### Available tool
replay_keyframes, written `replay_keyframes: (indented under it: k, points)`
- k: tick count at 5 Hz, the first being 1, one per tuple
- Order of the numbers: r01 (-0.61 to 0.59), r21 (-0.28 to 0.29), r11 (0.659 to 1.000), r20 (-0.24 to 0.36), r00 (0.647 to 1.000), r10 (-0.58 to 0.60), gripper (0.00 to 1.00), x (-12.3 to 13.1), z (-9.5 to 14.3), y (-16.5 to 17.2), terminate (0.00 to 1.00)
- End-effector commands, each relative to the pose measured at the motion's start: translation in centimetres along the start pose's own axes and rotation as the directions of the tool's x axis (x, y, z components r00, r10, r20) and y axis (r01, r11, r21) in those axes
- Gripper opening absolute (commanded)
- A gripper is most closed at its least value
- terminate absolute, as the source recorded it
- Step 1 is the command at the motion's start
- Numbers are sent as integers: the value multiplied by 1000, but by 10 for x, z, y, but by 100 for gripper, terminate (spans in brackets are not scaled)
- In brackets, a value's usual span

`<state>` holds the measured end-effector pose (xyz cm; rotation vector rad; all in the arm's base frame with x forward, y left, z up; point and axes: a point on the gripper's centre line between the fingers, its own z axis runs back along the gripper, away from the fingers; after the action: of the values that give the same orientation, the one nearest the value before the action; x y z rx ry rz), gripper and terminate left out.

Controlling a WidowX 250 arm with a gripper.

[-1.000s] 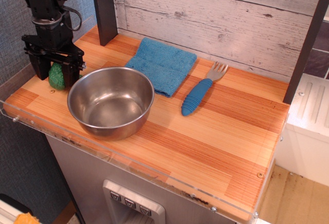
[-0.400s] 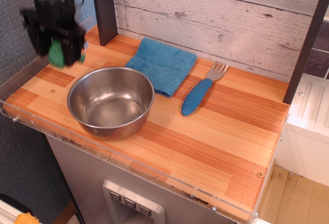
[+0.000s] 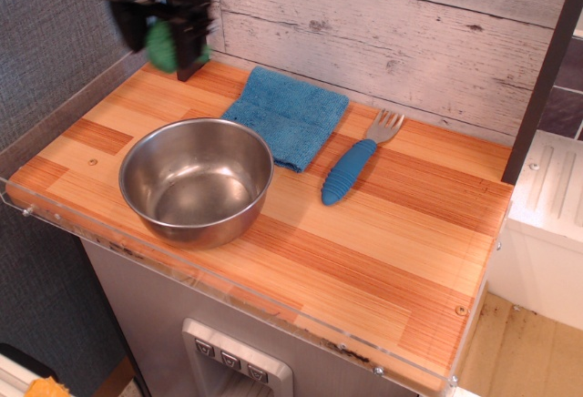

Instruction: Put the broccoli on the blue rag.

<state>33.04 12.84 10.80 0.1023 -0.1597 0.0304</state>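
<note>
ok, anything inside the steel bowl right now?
Nothing: the steel bowl shows only its bare shiny bottom. The broccoli is in the raised hand, above the back left corner. The wood under the bowl is hidden.

One broccoli (image 3: 163, 47), one blue rag (image 3: 288, 115), one steel bowl (image 3: 196, 179), one fork (image 3: 359, 159)

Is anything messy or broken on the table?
Nothing looks broken or spilled. The steel bowl sits upright, the blue rag lies flat, the fork beside it. The broccoli is up in the gripper.
</note>
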Motion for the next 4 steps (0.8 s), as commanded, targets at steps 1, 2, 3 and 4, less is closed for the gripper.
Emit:
replay_keyframes:
  k: [1, 2, 3, 4]
  points:
    - [6, -86, 996, 20, 1000, -4, 0, 58, -2, -48, 0]
    - [20, -72, 997, -3, 1000, -20, 0, 63, -15, -57, 0]
    - [35, -49, 998, -25, 999, -37, 0, 60, -27, -58, 0]
    - [33, -55, 998, -37, 999, -35, 0, 57, -32, -55, 0]
